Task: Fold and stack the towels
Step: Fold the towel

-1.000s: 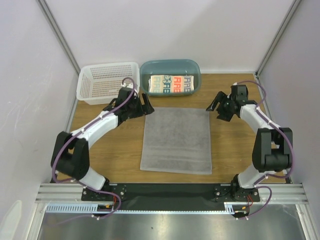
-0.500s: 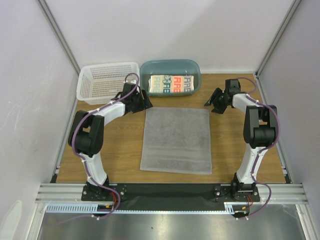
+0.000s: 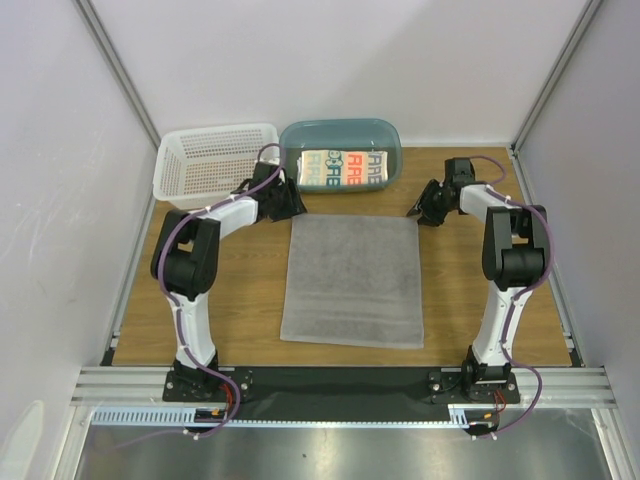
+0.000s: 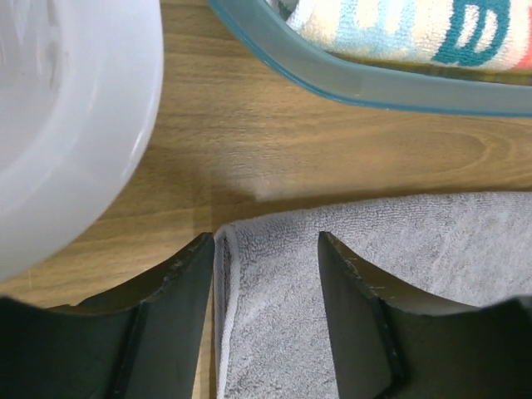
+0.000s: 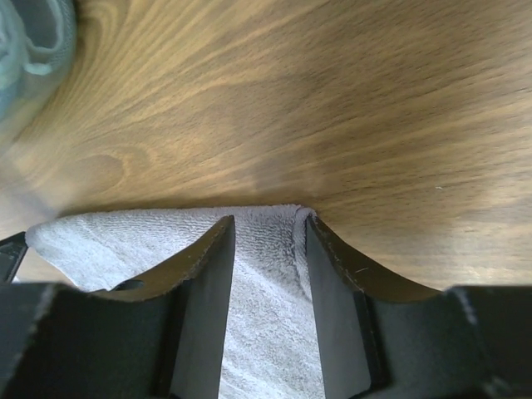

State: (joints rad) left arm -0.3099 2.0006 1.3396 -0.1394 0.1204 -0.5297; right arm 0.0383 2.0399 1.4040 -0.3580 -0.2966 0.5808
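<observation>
You were only starting: the large plain grey cloth towel lay flat, unfolded, on the wooden table, left gripper and right gripper straddling its far corners, jaws apart.

The large towel is plain grey with a looped pile and no print. The smaller towel is white with printed block letters in red, teal-blue and a dark tone. The tub is see-through teal. The basket is white, its walls and floor a fine lattice. The counter is brown wood with a darker streaked grain. The arms are white and black, with purple cables. The fingers are black.
</observation>
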